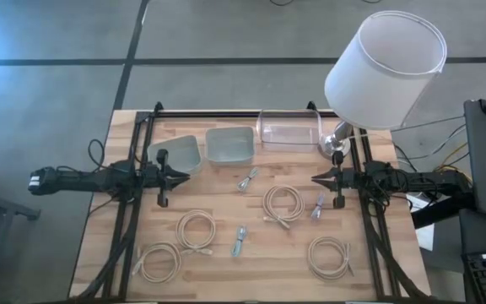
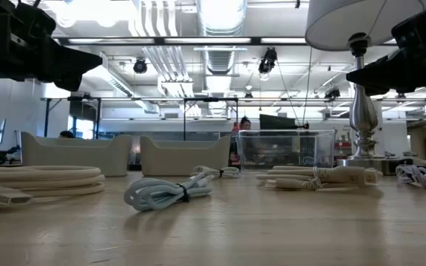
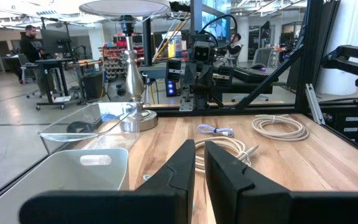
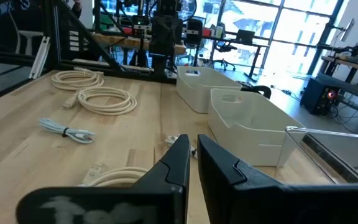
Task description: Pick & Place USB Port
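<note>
Three small bundled pale-blue USB cables lie on the wooden table (image 1: 226, 279): one below the bins (image 1: 248, 179), one at front centre (image 1: 240, 241) (image 2: 165, 192), one by the right arm (image 1: 318, 207) (image 3: 215, 129). Several larger beige cable coils lie around them, such as one at centre right (image 1: 283, 203) and one at front left (image 1: 157, 260). My left gripper (image 1: 184, 177) (image 3: 199, 144) hovers shut and empty at the left side, pointing inward. Opposite it my right gripper (image 1: 315, 179) (image 4: 193, 138) also hangs shut and empty above the table.
Two grey-green bins (image 1: 178, 154) (image 1: 229, 145) and a clear bin (image 1: 288, 129) line the back edge. A lamp with a white shade (image 1: 386, 67) stands at the back right on a metal base (image 3: 132, 93). People work at desks beyond the table.
</note>
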You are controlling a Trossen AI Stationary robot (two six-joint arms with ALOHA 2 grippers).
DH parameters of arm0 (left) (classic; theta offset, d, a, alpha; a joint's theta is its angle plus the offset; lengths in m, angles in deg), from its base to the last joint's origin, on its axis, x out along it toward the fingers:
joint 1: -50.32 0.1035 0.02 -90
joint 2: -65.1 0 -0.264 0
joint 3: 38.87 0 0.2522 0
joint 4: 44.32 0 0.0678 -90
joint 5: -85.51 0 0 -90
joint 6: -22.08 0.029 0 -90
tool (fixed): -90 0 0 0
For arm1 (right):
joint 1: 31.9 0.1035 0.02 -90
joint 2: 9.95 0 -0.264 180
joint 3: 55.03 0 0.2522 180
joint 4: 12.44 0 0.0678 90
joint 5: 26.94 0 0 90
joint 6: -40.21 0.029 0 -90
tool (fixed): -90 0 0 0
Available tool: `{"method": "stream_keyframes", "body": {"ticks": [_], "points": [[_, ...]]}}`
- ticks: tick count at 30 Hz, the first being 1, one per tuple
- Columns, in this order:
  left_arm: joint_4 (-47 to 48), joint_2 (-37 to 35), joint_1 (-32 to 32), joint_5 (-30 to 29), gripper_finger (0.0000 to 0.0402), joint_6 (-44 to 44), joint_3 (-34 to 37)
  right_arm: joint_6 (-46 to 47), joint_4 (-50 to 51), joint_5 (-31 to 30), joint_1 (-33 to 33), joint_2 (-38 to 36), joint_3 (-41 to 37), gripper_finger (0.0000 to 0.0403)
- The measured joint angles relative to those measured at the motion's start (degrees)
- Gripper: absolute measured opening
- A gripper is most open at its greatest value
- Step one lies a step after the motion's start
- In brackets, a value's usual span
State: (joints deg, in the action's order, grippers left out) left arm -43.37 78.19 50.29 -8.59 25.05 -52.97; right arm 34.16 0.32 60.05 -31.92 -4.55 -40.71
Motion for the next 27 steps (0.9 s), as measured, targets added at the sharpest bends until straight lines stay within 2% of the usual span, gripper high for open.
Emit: {"method": "stream_keyframes", "body": {"ticks": [27], "points": [[0.0,0.0,0.0,0.0,0.0039,0.0,0.0,0.7,-0.9,0.0,0.0,0.0,0.0,0.0029]]}}
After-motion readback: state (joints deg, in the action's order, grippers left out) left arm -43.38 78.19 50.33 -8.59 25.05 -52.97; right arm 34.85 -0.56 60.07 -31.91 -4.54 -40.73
